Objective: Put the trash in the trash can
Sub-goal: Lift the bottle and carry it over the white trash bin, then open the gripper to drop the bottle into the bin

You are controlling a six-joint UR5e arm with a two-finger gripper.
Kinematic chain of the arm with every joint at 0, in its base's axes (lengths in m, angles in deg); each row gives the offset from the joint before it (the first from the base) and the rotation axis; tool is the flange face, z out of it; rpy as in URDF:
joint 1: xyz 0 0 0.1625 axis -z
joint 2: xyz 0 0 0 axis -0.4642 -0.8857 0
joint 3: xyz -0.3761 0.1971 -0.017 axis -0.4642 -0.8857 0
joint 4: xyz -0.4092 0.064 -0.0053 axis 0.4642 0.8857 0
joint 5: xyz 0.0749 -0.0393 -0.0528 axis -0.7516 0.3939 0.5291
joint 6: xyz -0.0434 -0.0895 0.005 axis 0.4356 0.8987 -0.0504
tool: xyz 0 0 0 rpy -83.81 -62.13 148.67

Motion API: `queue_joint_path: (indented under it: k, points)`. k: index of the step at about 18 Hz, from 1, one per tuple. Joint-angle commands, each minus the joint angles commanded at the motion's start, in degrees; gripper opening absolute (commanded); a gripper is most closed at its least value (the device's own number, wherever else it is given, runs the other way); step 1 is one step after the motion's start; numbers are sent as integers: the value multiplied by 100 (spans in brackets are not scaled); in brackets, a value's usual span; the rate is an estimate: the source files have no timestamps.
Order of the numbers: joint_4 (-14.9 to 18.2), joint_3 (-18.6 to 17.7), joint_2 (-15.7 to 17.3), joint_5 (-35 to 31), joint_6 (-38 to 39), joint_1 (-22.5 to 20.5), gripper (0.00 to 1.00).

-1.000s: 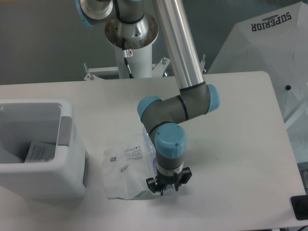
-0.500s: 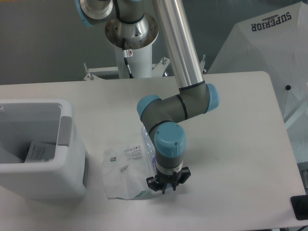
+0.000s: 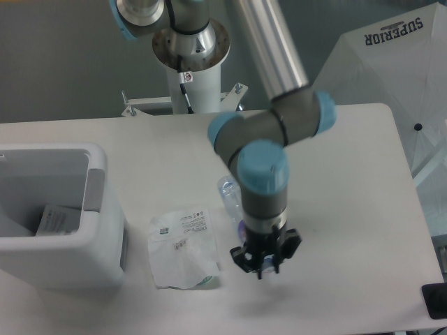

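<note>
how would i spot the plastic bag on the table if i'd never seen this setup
Start at the big pale trash can on the table's left edge. Just to its right lies the plastic bag, left of the claw. It is flat, clear and crumpled with white printed labels, unlike the rounded bottle beside the arm.

One bottle point(image 3: 227, 192), one bag point(image 3: 183, 248), one bin point(image 3: 98, 188), perhaps.

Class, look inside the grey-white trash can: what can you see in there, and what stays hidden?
Inside the trash can, one flat white printed item leans against the inner wall. The near wall and rim hide the bottom, so anything lying lower cannot be seen.
</note>
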Motion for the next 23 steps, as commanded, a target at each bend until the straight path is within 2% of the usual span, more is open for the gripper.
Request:
queue_joint_path:
  k: [2,3,5,7,12,17,23]
  points:
    - [-439,281,106,9,87,88,33]
    - [-519,439,176,44,210,166,33]
    - [-538,861,203,88,596,272,33]
    - [-538,1056,308,97,877,430,33]
    - [-538,1048,729,114,1187,931,33]
    - [-538,1091,923,97,1292,1397,33]
    - [-564,1074,845,79,1379,2240,34]
